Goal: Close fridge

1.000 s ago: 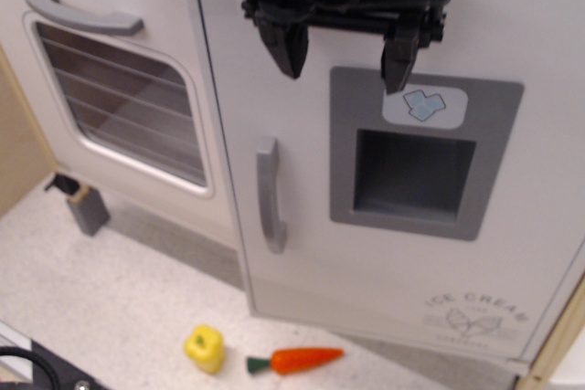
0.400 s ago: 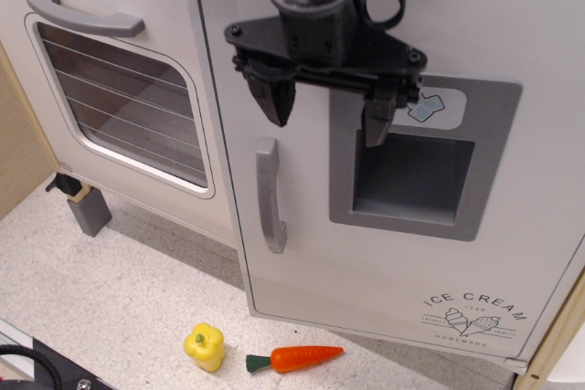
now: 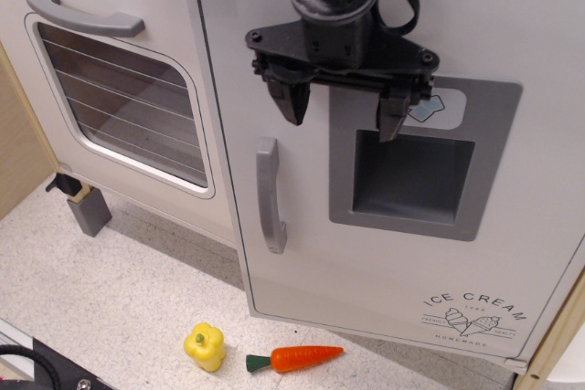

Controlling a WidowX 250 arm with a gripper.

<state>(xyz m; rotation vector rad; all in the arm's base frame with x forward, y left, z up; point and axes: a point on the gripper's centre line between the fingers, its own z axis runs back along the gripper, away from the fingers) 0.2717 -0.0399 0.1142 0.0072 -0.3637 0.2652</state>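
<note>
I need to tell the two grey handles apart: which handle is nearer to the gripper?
The vertical grey handle on the white fridge door, below the open black gripper. The horizontal grey oven handle lies far left.

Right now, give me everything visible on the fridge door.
The fridge door is tall, white and smooth-looking. A grey vertical handle sits near its left edge, a grey recessed dispenser panel with an ice-cube icon at centre, and "ICE CREAM" print at lower right. The black gripper hangs in front of its upper part, jaws open and empty; contact cannot be judged. The oven stands to its left.
</note>
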